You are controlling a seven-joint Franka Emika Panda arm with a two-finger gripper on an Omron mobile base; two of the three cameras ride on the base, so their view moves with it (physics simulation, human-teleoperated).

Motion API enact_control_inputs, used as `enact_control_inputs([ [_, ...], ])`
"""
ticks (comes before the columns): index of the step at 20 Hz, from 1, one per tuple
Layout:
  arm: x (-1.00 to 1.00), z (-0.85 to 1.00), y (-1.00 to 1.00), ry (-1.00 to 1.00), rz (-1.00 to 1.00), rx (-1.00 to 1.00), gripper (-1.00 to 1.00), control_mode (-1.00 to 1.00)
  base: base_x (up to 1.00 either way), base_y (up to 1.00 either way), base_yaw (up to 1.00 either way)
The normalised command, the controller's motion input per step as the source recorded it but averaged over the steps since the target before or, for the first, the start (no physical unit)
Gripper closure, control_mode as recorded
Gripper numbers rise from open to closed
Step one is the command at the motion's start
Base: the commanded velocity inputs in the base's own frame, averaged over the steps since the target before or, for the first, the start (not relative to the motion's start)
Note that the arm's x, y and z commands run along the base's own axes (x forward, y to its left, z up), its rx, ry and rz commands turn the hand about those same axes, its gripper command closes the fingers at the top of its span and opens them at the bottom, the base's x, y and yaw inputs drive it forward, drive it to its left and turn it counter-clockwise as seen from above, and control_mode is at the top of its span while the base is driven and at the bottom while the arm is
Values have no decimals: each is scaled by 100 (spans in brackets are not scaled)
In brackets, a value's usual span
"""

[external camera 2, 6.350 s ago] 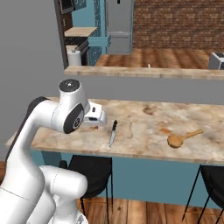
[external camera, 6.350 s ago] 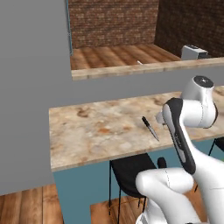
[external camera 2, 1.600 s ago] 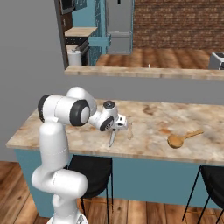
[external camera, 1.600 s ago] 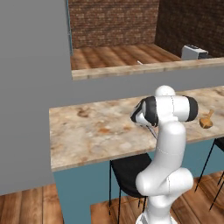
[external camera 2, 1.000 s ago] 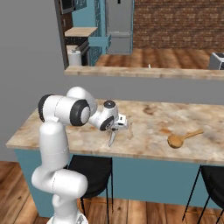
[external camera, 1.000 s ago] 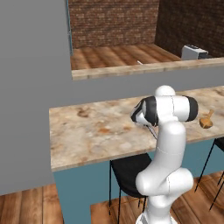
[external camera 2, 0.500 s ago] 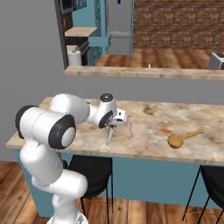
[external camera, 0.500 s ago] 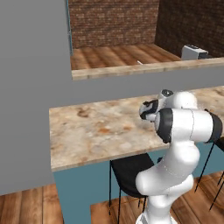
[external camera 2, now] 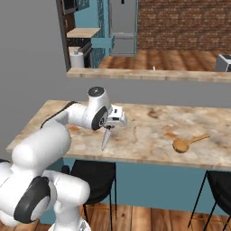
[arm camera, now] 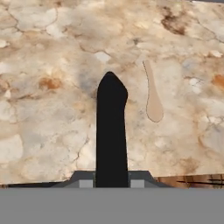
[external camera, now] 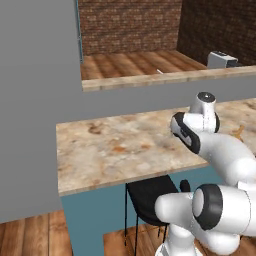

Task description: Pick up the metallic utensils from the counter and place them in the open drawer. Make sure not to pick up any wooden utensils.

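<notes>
Knife (external camera 2: 105, 138) now lifted off counter (external camera 2: 149, 149), pinched in gripper (external camera 2: 109, 127) (blade hanging down); next: carry to drawer.

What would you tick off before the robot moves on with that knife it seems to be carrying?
1. Gripper shut on the knife: ok, the blade hangs below it, off the counter.
2. Held thing is metal, not wood: ok, black handle, silver blade.
3. Wooden spoon left alone: ok, lying on the counter.
4. Pale wooden stick untouched: ok, flat on the stone beside the knife.
5. Open drawer located: cannot tell.
6. Second metal utensil located: cannot tell.
</notes>
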Motion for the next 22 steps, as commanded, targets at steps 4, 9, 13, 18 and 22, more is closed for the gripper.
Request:
enact_control_inputs([
  [4,-89,87,34,0,1,-9,100,-100,0,0,0],
  [9,-67,80,37,-3,3,-8,100,-100,0,0,0],
  [13,-41,34,26,-2,7,-4,100,-100,0,0,0],
  [18,-26,1,6,0,10,0,100,-100,0,0,0],
  [22,-17,-2,0,0,11,0,100,-100,0,0,0],
])
